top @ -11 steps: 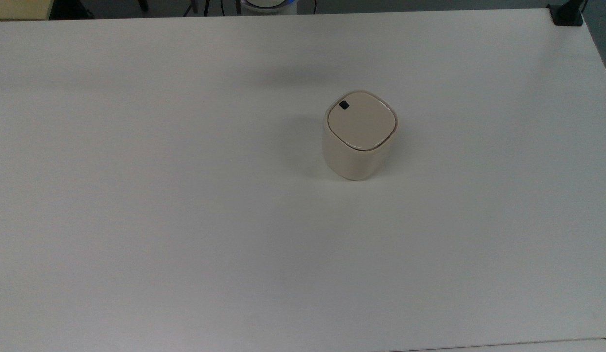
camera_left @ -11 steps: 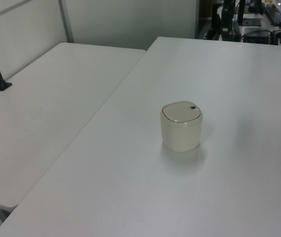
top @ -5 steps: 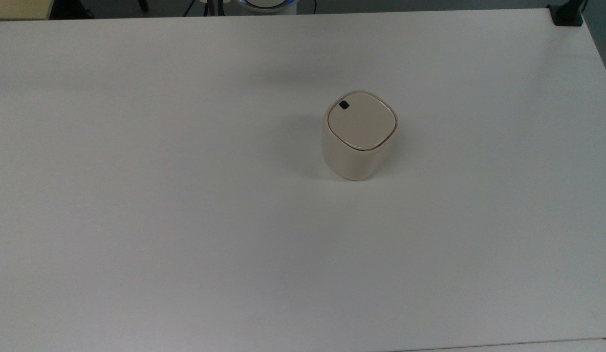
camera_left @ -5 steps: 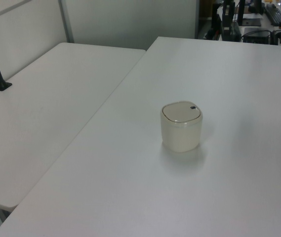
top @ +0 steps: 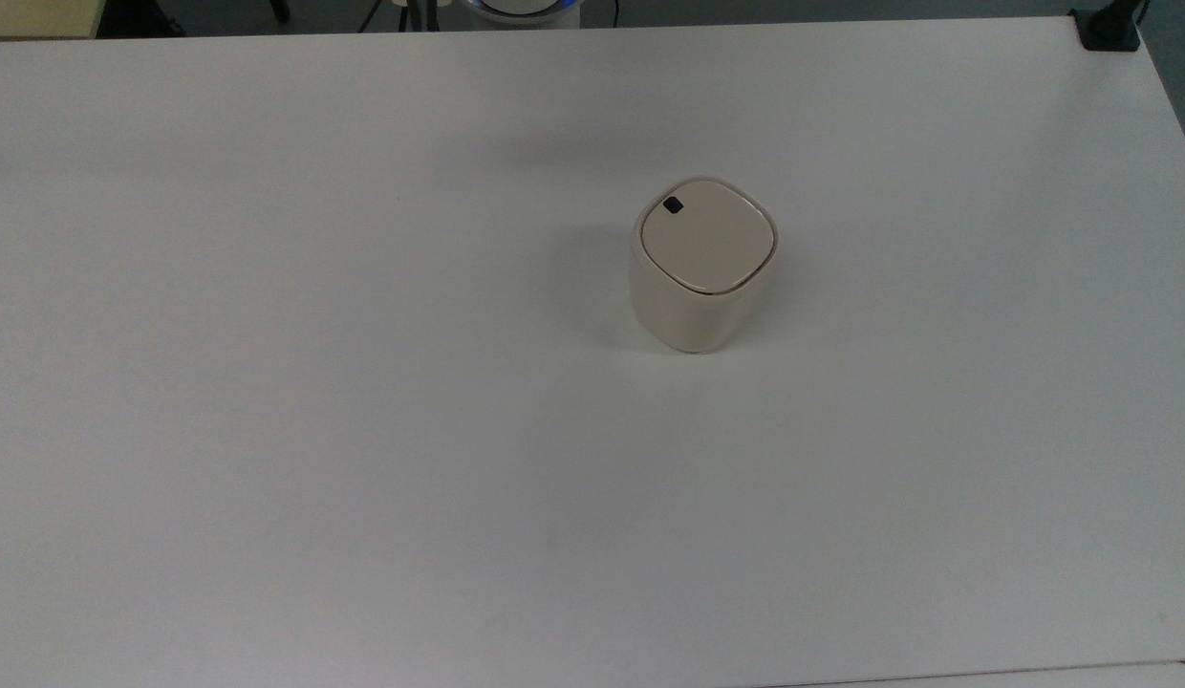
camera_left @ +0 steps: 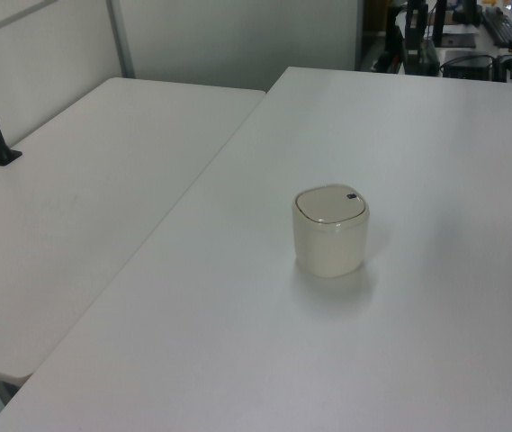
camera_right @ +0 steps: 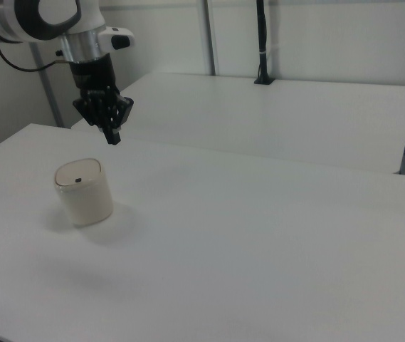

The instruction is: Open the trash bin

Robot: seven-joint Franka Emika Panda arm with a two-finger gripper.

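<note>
Looking at your right view: small beige plastic rounded-square trash bin (camera_right: 84, 192) w/ lid shut sits on white table (camera_right: 259, 242); black two-finger gripper (camera_right: 113, 137) hangs at bin's 1 o'clock, apart, fingertips together.

— What does the arm (camera_right: 42, 18) look like in the right view?

— White rounded shells, with a dark grey ring-shaped joint cap set into the big segment. Toward the trash bin (camera_right: 83, 191) end, the shell narrows to a silvery-grey collar carrying a small white tab with a black spot.

— And below the collar?

— Everything turns black: a short black wrist block, then the gripper (camera_right: 112, 133), all black and angular, tapering to its tip.

— Any cabling?

— A thin dark cable curves off the white shell on the side toward the bin. Its far end runs out of sight, so it may belong to the arm.
</note>
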